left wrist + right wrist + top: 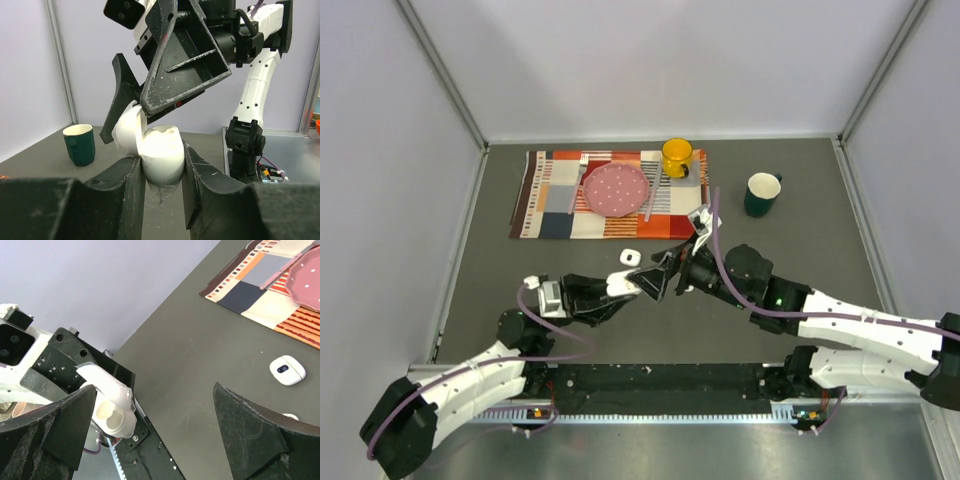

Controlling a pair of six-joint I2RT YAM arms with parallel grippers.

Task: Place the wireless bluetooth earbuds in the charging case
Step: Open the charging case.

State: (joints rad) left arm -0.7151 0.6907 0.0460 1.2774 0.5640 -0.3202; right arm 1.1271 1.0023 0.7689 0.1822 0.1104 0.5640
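My left gripper (161, 156) is shut on a white charging case (162, 150), held upright off the table with its lid (125, 131) swung open. In the right wrist view the case (114, 416) shows two hollow sockets that look empty. My right gripper (155, 390) is wide open with nothing between its fingers. It hovers just over the case's open mouth, and in the top view it (665, 268) stands tip to tip with the left gripper (625, 283). A tiny white piece (290, 416) peeks from behind my right finger; I cannot tell whether it is an earbud.
A second small white case (629, 257) lies shut on the dark table just behind the grippers. Further back is a patchwork placemat (555, 200) with a pink plate (616, 188) and a yellow mug (677, 157). A dark green mug (761, 194) stands at the back right.
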